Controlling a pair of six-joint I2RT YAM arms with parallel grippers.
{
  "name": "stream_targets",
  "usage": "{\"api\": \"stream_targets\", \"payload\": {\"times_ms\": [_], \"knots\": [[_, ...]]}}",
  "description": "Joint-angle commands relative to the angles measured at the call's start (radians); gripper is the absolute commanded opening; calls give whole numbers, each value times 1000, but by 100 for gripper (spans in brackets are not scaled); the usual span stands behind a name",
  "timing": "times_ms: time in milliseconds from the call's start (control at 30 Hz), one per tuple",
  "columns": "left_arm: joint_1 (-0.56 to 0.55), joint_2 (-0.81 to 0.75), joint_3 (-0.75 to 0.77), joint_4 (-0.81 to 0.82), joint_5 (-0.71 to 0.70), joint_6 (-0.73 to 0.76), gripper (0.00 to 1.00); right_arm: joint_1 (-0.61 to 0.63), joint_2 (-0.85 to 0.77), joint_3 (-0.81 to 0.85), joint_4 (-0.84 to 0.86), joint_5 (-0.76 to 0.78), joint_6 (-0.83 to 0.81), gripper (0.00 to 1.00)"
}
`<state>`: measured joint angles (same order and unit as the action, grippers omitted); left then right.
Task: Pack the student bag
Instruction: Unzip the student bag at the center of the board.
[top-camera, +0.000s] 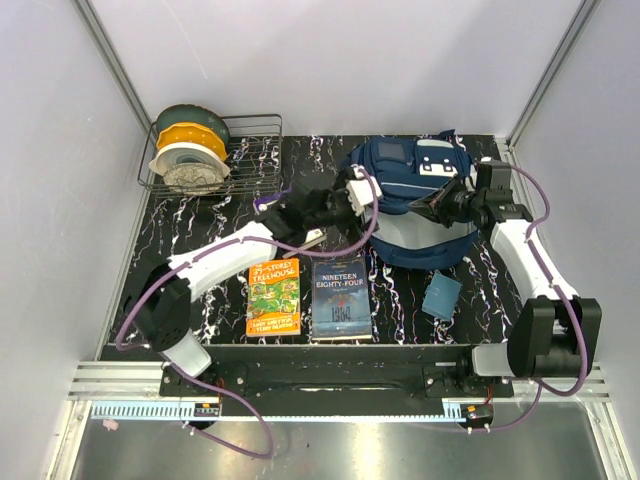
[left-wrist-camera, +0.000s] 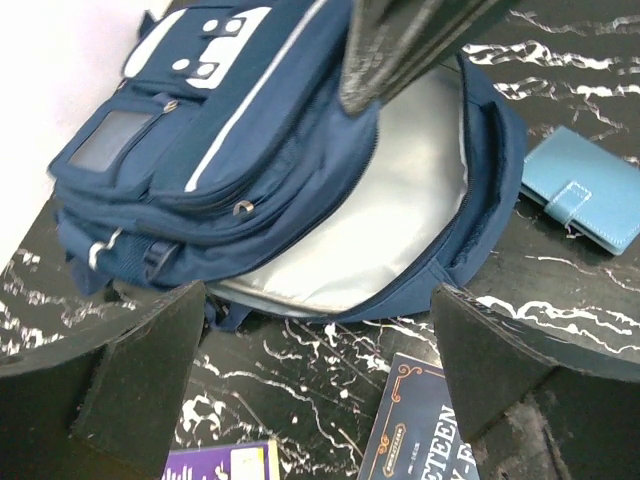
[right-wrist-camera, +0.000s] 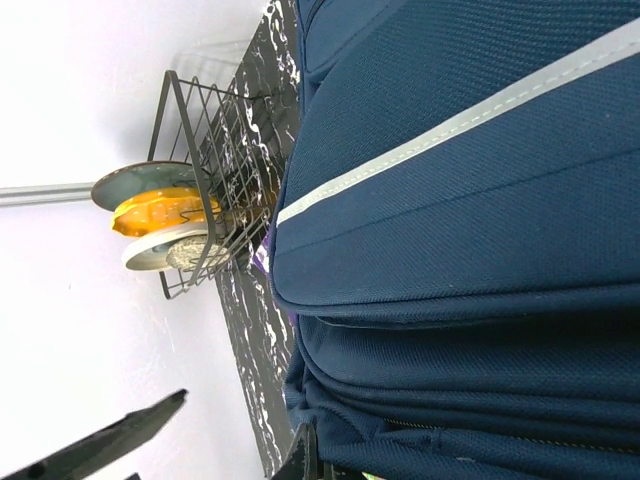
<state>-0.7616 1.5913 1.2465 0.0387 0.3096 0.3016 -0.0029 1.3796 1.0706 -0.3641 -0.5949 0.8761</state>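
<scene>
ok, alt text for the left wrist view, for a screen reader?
A navy student bag lies on a black marbled table, its main compartment open to pale lining, the rim pinched up by the right arm's fingers. The left fingers stand wide open in the foreground; a teal pouch lies right of the bag.

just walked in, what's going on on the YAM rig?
Mid-way through packing. The right gripper, jaws shut, seems to pinch the student bag at its zip opening, holding it open so the pale lining shows. The left gripper hovers in front of that opening, jaws wide and empty. The 39-Storey Treehouse and Nineteen Eighty-Four lie flat near the arm bases, and a teal pouch lies to their right.
</scene>
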Motion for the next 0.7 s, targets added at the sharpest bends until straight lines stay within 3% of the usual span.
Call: {"api": "stream_targets", "payload": {"times_ms": [0,100,300,367,433,533,567,600,667], "knots": [[-70,65,57,136,0,163,99,-2,-106,-17,70,-66,-8,0],[-103,137,135,92,-33,198,99,-3,-138,-40,82,-82,17,0],[-119,183,154,164,-56,200,99,-2,-191,-54,70,-89,34,0],[-119,202,171,168,-79,180,92,-3,-197,-55,68,-89,37,0],[-119,220,179,174,-93,156,78,-3,-203,-63,67,-89,35,0],[-117,246,224,136,-136,102,33,-3,-208,-73,73,-92,38,0],[-117,259,267,112,-153,94,13,-3,-206,-75,76,-95,38,0],[-117,269,287,89,-161,90,3,-2,-203,-77,82,-95,38,0],[-114,295,329,40,-191,73,0,-2,-198,-74,80,-85,31,13]]}}
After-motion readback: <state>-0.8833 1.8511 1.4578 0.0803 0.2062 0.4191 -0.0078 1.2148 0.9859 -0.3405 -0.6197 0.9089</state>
